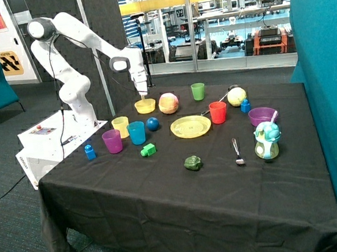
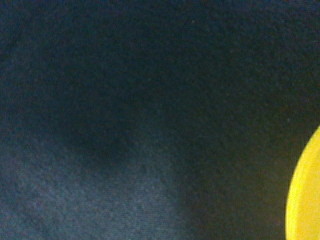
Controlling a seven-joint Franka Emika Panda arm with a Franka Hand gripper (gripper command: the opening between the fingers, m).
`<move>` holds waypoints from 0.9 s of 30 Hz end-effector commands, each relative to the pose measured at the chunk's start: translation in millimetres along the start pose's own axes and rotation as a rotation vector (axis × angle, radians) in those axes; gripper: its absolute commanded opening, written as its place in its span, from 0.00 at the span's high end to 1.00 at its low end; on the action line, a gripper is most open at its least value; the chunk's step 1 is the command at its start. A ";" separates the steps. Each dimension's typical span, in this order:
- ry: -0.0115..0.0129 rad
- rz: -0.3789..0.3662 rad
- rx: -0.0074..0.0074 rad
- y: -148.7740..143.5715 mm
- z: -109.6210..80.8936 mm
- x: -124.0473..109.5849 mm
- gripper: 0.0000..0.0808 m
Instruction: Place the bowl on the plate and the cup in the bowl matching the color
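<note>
The small yellow bowl (image 1: 145, 106) stands on the black cloth near the table's far edge, beside a peach ball (image 1: 168, 103). My gripper (image 1: 143, 94) hangs straight above the bowl, its tip just over the rim. The yellow plate (image 1: 191, 126) lies bare in the middle of the table, apart from the bowl. The yellow cup (image 1: 120, 127) stands upright behind the purple cup (image 1: 112, 141) and the blue cup (image 1: 136, 132). The wrist view shows only black cloth and a curved yellow edge (image 2: 306, 195), which looks like the bowl's rim.
A blue ball (image 1: 152, 123) and a green block (image 1: 148, 149) lie between the cups and the plate. Past the plate are a red cup (image 1: 218, 112), green cup (image 1: 198, 91), purple bowl (image 1: 262, 116), fork (image 1: 238, 152) and teal toy bottle (image 1: 267, 140).
</note>
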State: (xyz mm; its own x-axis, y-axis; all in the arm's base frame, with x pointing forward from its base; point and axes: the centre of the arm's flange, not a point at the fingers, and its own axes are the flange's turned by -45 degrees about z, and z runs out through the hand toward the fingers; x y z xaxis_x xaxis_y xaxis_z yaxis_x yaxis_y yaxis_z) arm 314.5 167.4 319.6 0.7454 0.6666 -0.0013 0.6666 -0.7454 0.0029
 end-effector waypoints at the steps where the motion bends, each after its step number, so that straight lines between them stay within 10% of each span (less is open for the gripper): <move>1: 0.0014 -0.019 0.0029 -7.0 5.3 3.6 0.21; 27: 0.0013 0.008 0.0029 -4.6 26.6 3.8 0.27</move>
State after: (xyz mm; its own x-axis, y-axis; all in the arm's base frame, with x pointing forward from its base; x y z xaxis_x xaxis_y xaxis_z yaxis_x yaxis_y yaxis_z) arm 311.9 171.6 299.7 0.7466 0.6653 0.0014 0.6653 -0.7466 -0.0018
